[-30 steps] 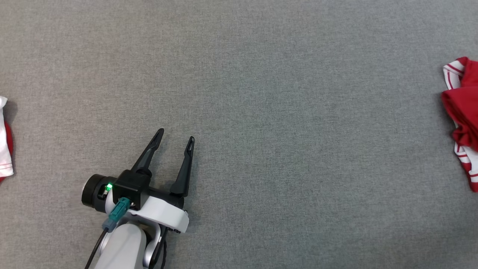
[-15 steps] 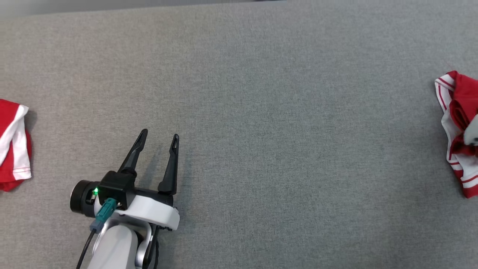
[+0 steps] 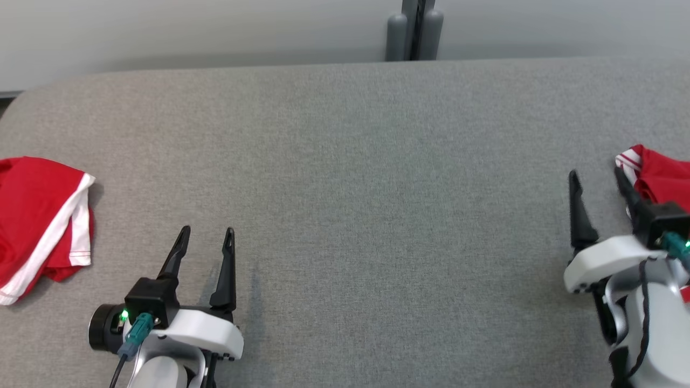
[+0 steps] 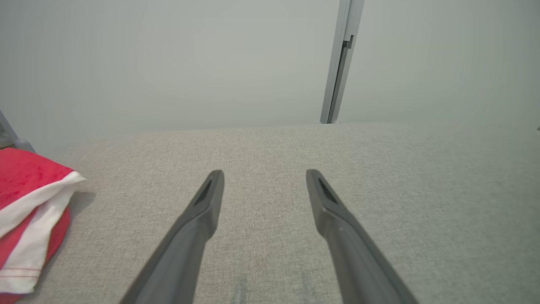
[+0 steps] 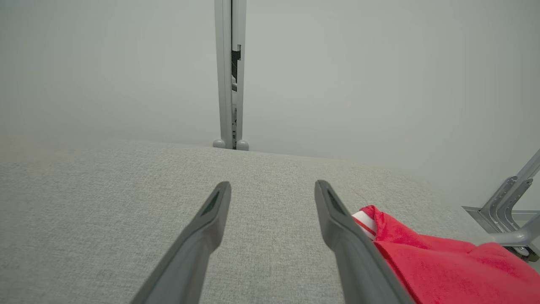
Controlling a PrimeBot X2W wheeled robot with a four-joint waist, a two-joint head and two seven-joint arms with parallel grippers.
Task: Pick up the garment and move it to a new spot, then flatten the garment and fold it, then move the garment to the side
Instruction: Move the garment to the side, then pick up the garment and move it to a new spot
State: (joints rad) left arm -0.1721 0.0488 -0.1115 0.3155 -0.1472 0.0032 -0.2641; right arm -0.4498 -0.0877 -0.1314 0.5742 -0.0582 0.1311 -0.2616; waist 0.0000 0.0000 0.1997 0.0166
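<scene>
A red garment with white trim (image 3: 38,215) lies bunched at the left edge of the grey fabric table (image 3: 345,178); the left wrist view has it (image 4: 25,190) to the left of the fingers. My left gripper (image 3: 208,230) is held above the table at the front left, open and empty (image 4: 264,173). Another red garment with white stripes (image 3: 660,175) lies crumpled at the right edge. My right gripper (image 3: 595,173) stands open just left of it, with its outer finger above the edge of the cloth (image 5: 430,261) and nothing between the fingers (image 5: 272,184).
The table's far edge meets a pale wall with a grey post (image 3: 414,29) at its middle. A grey metal frame (image 5: 506,202) stands past the table's right end. Bare grey fabric stretches between the two grippers.
The head camera has tilted up, bringing the wall and far edge into view. My right arm has come into view beside the right garment with its fingers open. The left gripper stays open.
</scene>
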